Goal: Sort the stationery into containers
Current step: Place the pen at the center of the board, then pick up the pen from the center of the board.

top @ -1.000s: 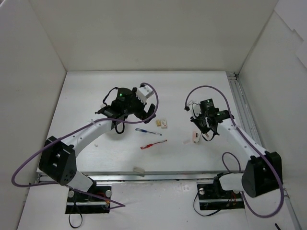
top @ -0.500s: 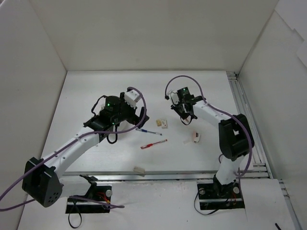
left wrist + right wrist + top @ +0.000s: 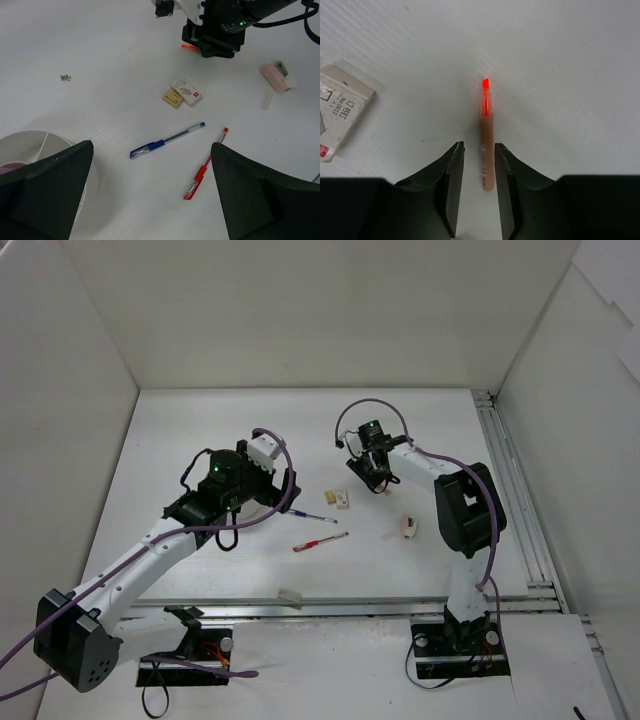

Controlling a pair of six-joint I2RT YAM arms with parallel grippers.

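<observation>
Stationery lies loose on the white table (image 3: pixel 200 430), so most of the sorting looks undone. The blue pen (image 3: pixel 167 140) and the red pen (image 3: pixel 206 164) lie near each other at mid-table. Two small cream and white blocks (image 3: pixel 180 94) touch just beyond them, and a pink item (image 3: pixel 277 76) sits off to the right.

The right gripper (image 3: pixel 479 145) is down at the table with the orange marker (image 3: pixel 487 145) running lengthwise between its fingers (image 3: pixel 455 175), bright tip pointing away from the wrist. The fingers stand narrow, but a strip of table shows on either side of the barrel, wider on the left. The marker therefore looks straddled and lying free, not pinched. Lining the fingers up along the barrel makes sense, since a squeeze across the thin width would catch it squarely and keep it from rolling off.

The left gripper (image 3: pixel 151 147) hangs above the table with its fingers spread as wide as they go and nothing between them. The divided white cup (image 3: pixel 35 133) sits at the lower left edge of its wrist view, beside one finger. Something pale purple shows in one compartment, too cut off to name. In the overhead view the left arm hides the cup. Hovering wide between cup and pens probably suits this arm, because the blue pen is the nearest item though the drop is long. The marker, straddled by the arm farther from the cup, faces the longer carry across the blocks.
</observation>
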